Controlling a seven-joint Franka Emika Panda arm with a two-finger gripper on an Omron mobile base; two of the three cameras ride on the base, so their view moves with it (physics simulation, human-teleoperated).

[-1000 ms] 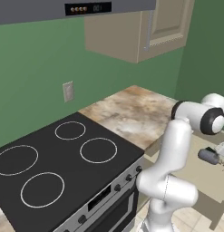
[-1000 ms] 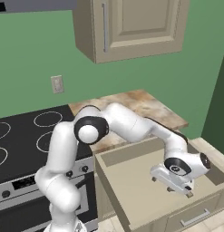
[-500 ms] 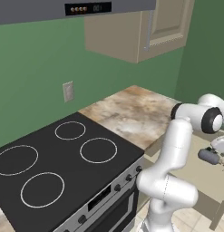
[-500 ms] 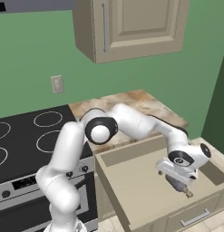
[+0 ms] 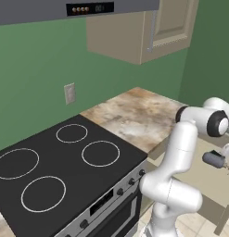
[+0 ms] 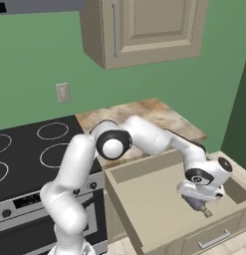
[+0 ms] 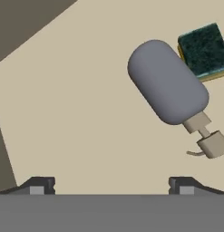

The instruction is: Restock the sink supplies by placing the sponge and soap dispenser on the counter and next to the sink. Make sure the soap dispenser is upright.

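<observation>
Since a second ago the wrist has shifted over the open drawer (image 6: 144, 209), base unmoved; pincer (image 7: 111, 185) empty, tips wide apart, hanging above the drawer floor; soap dispenser (image 7: 170, 88) lies on its side there, pump end toward the lower right of the hand view; sponge (image 7: 204, 50) sits right beside its body, green face up; neither is on the desk (image 5: 134, 115) yet. Judgement: bottle rigid, smooth, likely to roll, so take it across mid-body; sponge light, soft, forgiving.
</observation>
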